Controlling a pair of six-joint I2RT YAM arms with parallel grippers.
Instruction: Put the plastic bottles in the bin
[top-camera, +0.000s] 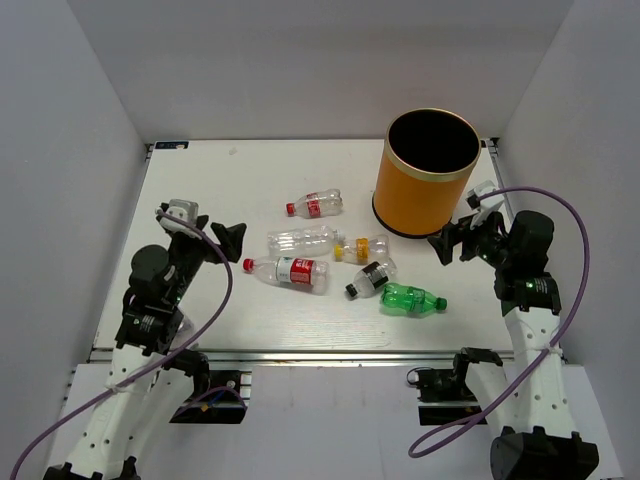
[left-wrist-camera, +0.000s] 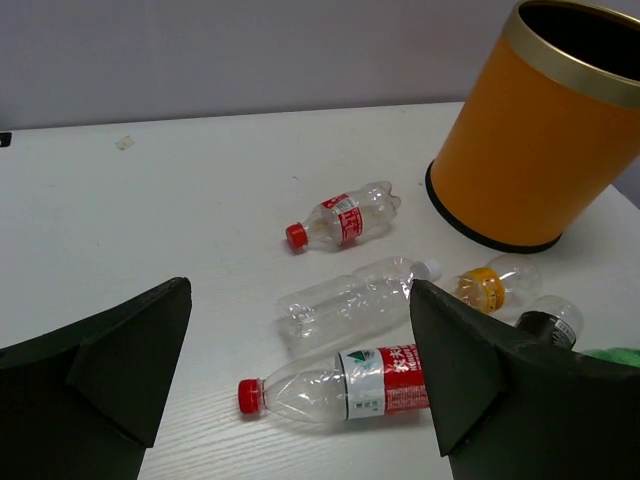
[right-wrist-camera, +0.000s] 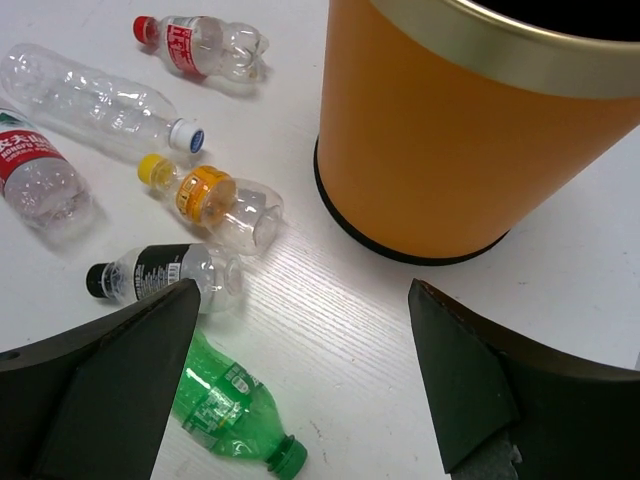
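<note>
Seven bottles lie on the white table with the orange bin (top-camera: 420, 195): a red-labelled one (top-camera: 316, 205) at the back, a plain clear one (top-camera: 302, 240), a second red-labelled one (top-camera: 290, 271), a yellow-capped one (top-camera: 362, 247), a black-labelled one (top-camera: 371, 277), a green one (top-camera: 411, 299) and another clear one at the front left, partly behind my left arm. My left gripper (top-camera: 215, 243) is open and empty, left of most of the bottles; the near red-labelled bottle (left-wrist-camera: 345, 385) lies between its fingers' line of sight. My right gripper (top-camera: 455, 238) is open and empty, beside the bin's base (right-wrist-camera: 450, 150), right of the green bottle (right-wrist-camera: 225, 405).
The bin stands upright at the table's back right, its black inside empty as far as shown. Grey walls close the table on three sides. A purple cable loops from each arm. Bare table (top-camera: 200, 180) lies at the back left.
</note>
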